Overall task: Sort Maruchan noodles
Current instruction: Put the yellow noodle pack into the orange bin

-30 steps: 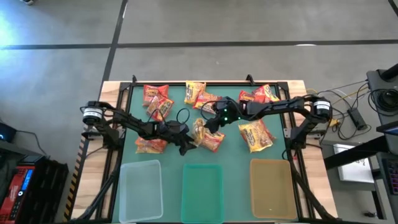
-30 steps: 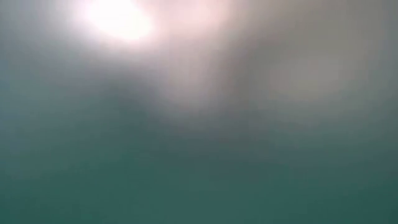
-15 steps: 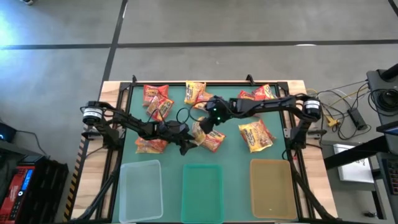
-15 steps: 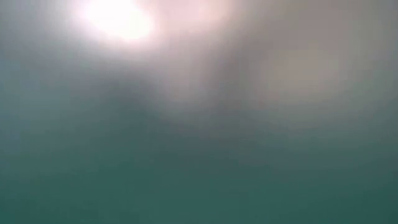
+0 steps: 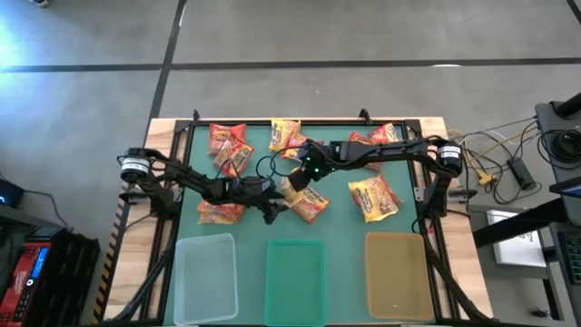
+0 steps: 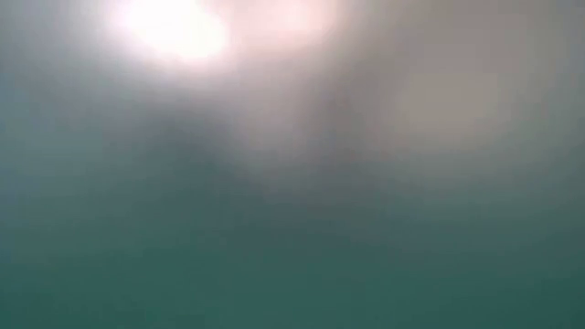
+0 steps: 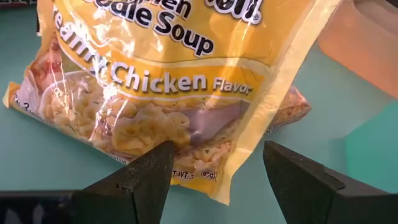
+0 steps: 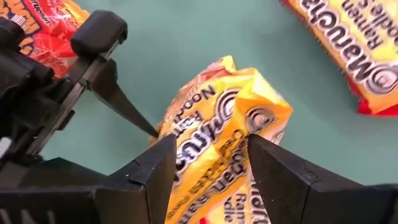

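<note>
Flanking yellow packet (image 8: 227,130): right hand (image 8: 208,165) closed on it, left hand (image 7: 214,171) open.

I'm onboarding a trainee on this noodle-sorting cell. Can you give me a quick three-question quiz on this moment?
1. True or false: the green bin holds no packet.
2. The yellow packet in front of the left gripper reads: A beef, B creamy chicken, C shrimp?
3. How many bins are there?

Key: 1 true. 2 B. 3 three: clear bin, green bin, tan bin.
</note>
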Controlling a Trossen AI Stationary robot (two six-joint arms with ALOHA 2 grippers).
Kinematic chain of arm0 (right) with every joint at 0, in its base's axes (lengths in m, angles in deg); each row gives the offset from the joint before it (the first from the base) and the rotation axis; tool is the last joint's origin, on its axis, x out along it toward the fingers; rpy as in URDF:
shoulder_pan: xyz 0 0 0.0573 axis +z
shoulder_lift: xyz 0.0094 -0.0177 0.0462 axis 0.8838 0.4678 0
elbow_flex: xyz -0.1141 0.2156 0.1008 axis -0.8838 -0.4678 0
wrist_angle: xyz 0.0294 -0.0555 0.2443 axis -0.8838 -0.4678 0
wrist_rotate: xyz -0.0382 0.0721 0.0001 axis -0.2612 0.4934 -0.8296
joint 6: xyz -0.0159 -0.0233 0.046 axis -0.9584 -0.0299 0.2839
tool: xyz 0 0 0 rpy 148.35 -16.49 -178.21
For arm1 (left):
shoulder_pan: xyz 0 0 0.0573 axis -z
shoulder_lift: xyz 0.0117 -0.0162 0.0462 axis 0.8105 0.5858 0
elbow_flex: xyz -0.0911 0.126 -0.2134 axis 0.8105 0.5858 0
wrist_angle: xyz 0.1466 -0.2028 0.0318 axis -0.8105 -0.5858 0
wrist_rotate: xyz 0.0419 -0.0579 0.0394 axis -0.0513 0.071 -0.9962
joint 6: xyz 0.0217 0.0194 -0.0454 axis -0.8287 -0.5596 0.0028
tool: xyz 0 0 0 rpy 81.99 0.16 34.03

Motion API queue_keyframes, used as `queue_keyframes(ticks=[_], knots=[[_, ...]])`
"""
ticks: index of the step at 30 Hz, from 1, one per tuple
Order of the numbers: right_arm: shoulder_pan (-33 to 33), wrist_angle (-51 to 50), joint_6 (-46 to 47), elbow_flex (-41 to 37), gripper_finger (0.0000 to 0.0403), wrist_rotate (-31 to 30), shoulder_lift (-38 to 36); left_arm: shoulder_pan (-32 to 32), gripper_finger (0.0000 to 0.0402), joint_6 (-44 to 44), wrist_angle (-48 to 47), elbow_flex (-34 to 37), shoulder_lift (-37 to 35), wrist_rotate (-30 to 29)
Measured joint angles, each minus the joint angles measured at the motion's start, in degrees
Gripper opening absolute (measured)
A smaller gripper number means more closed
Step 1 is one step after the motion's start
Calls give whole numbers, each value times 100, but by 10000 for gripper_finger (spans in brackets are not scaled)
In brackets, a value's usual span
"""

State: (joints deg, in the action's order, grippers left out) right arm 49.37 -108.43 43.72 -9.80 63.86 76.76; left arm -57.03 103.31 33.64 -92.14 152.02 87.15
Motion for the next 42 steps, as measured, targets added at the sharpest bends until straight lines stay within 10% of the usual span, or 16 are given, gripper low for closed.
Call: queue_keyframes(ticks=[18, 42], knots=[[34, -553, 478, 4, 190, 3, -9, 58, 233, 199, 1892, -64, 1448, 164], [70, -60, 273, 4, 189, 617, 571, 64, 233, 282, 1897, -57, 1445, 326]])
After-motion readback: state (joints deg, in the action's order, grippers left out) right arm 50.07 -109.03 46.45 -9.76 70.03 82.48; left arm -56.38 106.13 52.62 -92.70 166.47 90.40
